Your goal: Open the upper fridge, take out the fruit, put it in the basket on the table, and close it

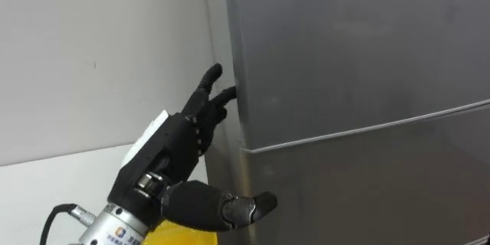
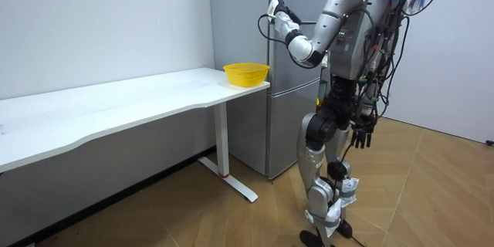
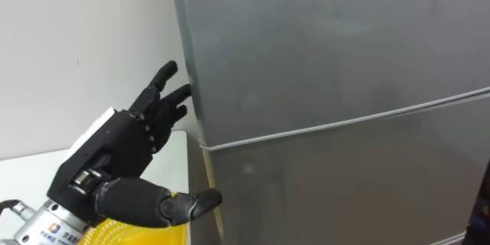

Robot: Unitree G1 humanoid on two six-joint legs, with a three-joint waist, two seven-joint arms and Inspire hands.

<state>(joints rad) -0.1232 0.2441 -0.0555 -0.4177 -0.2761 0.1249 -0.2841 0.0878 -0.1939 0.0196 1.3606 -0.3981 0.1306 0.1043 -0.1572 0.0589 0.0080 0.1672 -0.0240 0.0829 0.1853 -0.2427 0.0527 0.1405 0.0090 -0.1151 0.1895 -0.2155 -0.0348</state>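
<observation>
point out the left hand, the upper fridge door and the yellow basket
left hand (image 1: 172, 142): left eye view, back of the hand.
upper fridge door (image 1: 344, 46): left eye view, middle of its front.
yellow basket (image 2: 246, 76): room view, its side wall.

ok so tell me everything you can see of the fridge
The fridge is a tall grey box with a dull, metal-looking skin. A thin horizontal seam splits it into an upper door and a lower door, both shut. It stands upright on the wooden floor by the white wall, at the end of the white table, with a yellow basket on the table beside it. The left hand, fingers straight, reaches the upper door's left edge, its fingertips at or on that edge.
</observation>
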